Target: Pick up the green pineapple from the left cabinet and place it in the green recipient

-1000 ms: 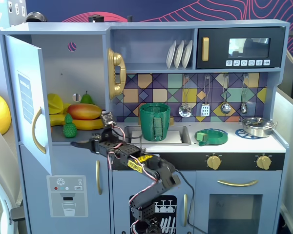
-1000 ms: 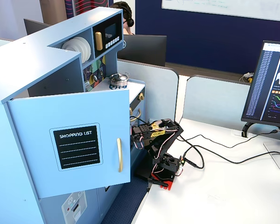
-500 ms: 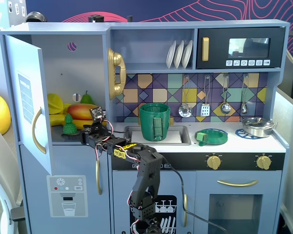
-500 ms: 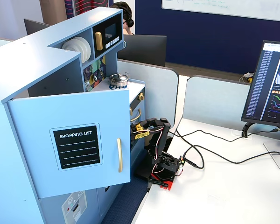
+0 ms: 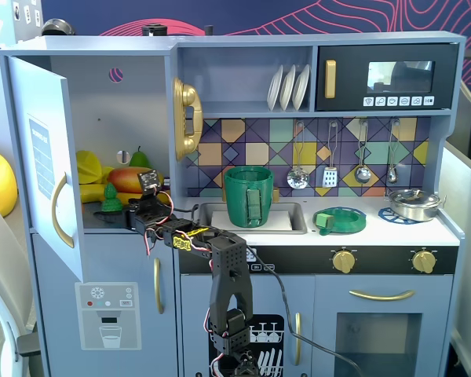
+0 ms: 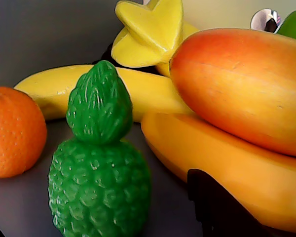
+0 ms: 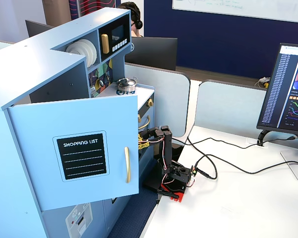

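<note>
The green pineapple (image 6: pixel 99 182) stands upright on the floor of the left cabinet (image 5: pixel 133 110), whose door (image 5: pixel 43 157) is swung open. In a fixed view the pineapple (image 5: pixel 111 198) is at the cabinet's front. My gripper (image 5: pixel 124 214) reaches into the cabinet just right of it. In the wrist view my gripper (image 6: pixel 96 210) is open. One dark finger (image 6: pixel 222 207) shows at lower right with a gap to the pineapple, and the other only just shows at the lower left corner. The green recipient (image 5: pixel 249 195) stands upright in the sink. In the other fixed view the open door (image 7: pixel 74 148) hides the gripper and pineapple.
Close around the pineapple lie an orange (image 6: pixel 15 131), a yellow banana (image 6: pixel 138 91), a large mango (image 6: pixel 237 84) on an orange-yellow banana (image 6: pixel 237 168), a yellow star fruit (image 6: pixel 148 32) and a green pear (image 6: pixel 293 24). On the counter are a low green dish (image 5: pixel 340 219) and a silver pot (image 5: pixel 414 203).
</note>
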`<action>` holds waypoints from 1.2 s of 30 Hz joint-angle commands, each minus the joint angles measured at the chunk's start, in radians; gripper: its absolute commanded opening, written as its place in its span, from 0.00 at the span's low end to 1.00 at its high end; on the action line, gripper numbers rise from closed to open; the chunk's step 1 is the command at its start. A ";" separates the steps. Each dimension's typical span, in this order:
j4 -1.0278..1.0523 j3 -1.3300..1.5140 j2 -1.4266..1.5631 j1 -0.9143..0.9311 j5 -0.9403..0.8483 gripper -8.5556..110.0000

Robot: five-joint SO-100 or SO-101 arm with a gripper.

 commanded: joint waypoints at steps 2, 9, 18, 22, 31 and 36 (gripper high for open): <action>0.008 -0.160 -0.043 -0.002 0.015 0.47; 0.034 -0.285 -0.146 -0.008 0.017 0.46; 0.225 -0.443 -0.242 0.005 -0.202 0.07; 0.227 -0.463 -0.225 0.009 -0.146 0.07; 0.351 -0.115 0.279 -0.023 -0.187 0.07; 0.621 0.107 0.689 -0.052 -0.313 0.07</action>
